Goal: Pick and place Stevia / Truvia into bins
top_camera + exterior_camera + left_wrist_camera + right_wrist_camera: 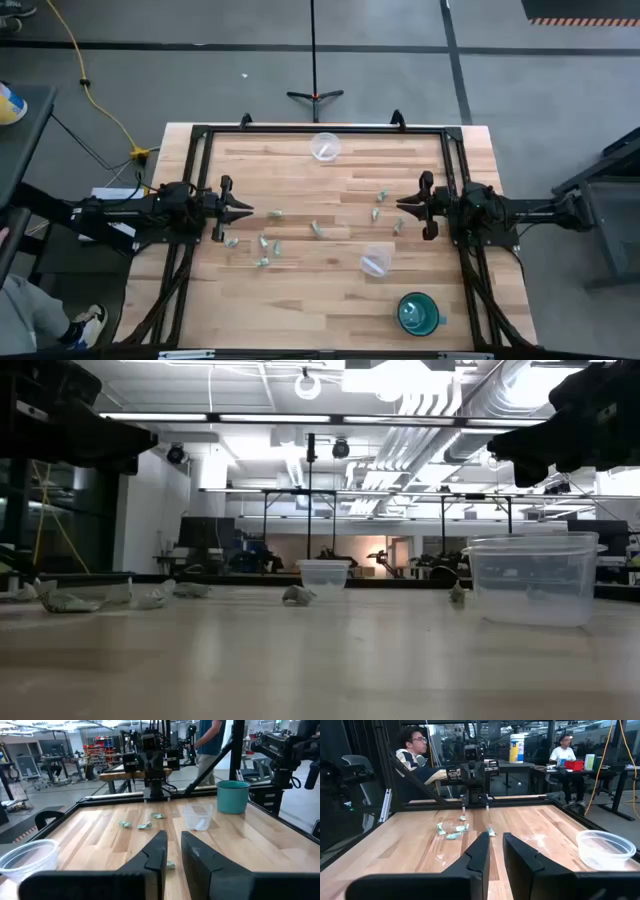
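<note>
We begin nearest the low camera, where bare pale wood planks of the worktop (300,290) run smooth and matte. Just beyond stands the nearer clear plastic cup (375,261), round, thin-walled and whitish, and we see a white strip in it. Beside it toward the front right corner sits a teal mug (418,313) with a handle, glossy and opaque; it is not one of the bins.

Across the middle of the worktop lie the Stevia packets (264,242), small crumpled green-and-white paper rectangles, scattered loose and flat. One cluster lies near our left pincer (247,211), another group (381,197) near our right pincer (401,203). None is in a cup yet, so we judge the task to be at its start.

Both arms stretch in from opposite sides, level above the wood and facing each other, likely a ready pose. Each pincer carries dark, hard, wedge-shaped fingers with a narrow gap between them, gripping nothing.

Farthest off, near the back edge, stands the second clear plastic cup (325,147), the same shape, well apart from every packet. A black metal frame (320,128) borders the worktop.
</note>
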